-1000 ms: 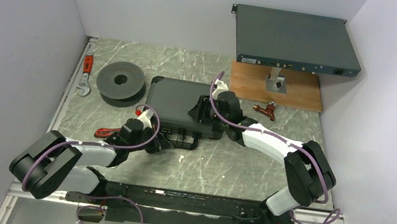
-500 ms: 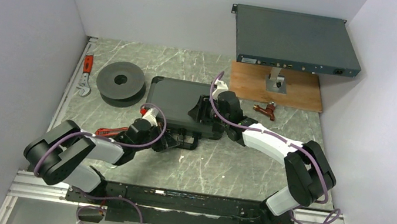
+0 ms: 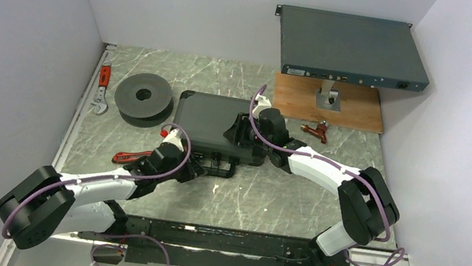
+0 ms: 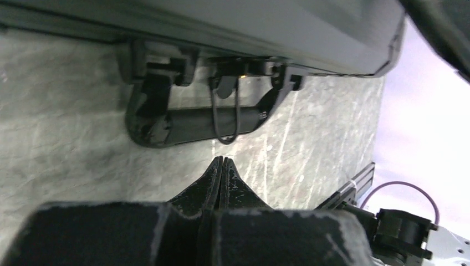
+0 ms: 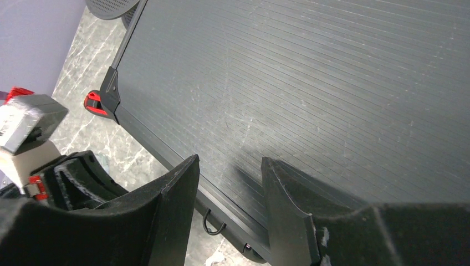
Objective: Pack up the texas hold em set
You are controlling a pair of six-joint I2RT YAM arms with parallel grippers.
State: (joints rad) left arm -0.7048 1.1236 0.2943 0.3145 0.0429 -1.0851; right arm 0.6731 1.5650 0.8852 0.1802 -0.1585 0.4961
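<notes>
The black briefcase lies closed on the marble table, its ribbed lid filling the right wrist view. Its handle and a wire loop hang off the front edge. My left gripper sits just in front of the handle, shut with nothing between its tips and a small gap to the loop. My right gripper is over the lid's front right part, open, with nothing between its fingers. No chips, cards or markers show.
A grey rack-mount box stands on a post over a wooden board at the back right. A dark spool and a wrench lie at the left. A red tool lies right of the case, red-handled pliers by my left arm.
My left gripper's jaws stayed shut and its tips stayed by the handle, while that arm's elbow swung out to the left. The right arm has not moved.
</notes>
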